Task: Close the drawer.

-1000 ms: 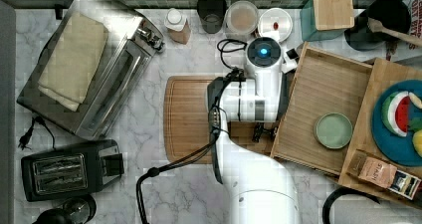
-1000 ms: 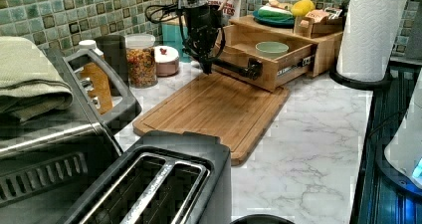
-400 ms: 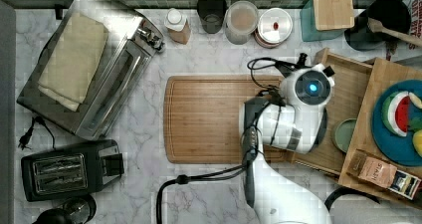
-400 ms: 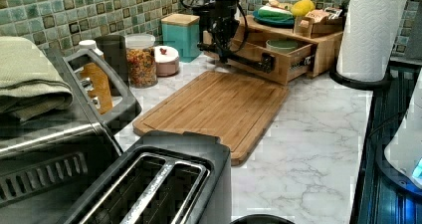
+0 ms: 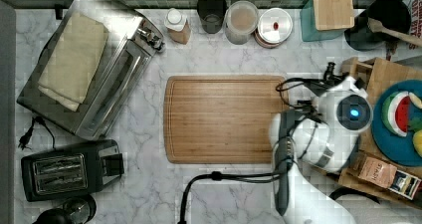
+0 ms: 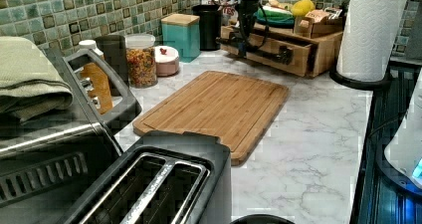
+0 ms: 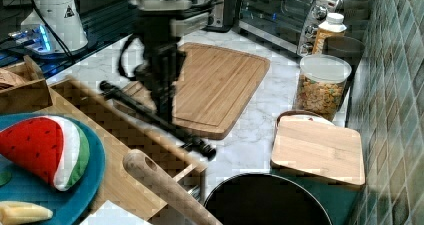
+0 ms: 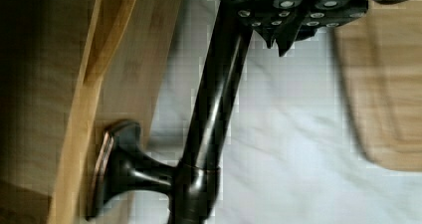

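Observation:
The drawer (image 6: 271, 45) is a light-brown bamboo box, pushed only partway into its wooden cabinet, so its side and top edges show behind its front panel (image 8: 132, 69). A dark metal bar handle (image 6: 278, 55) runs across that front. My gripper (image 6: 243, 47) hangs straight down at the handle (image 7: 150, 112). In the wrist view its black fingertips (image 8: 271, 37) are pressed together beside the bar (image 8: 219, 89), on the side away from the drawer front. I cannot tell whether they touch the bar. The gripper (image 7: 165, 107) holds nothing.
A big bamboo cutting board (image 5: 224, 118) lies on the marble counter in front of the cabinet. A blue plate (image 5: 393, 144) with a toy watermelon slice sits on the cabinet top. Jars (image 5: 241, 21), a teal box (image 5: 333, 10) and a black pot (image 5: 383, 15) line the tiled wall. A paper towel roll (image 6: 378, 30) stands by the cabinet.
The arm has swept toward the top view's right with the drawer front. The drawer has slid farther into the cabinet, and its floor and the green bowl in it are now hidden.

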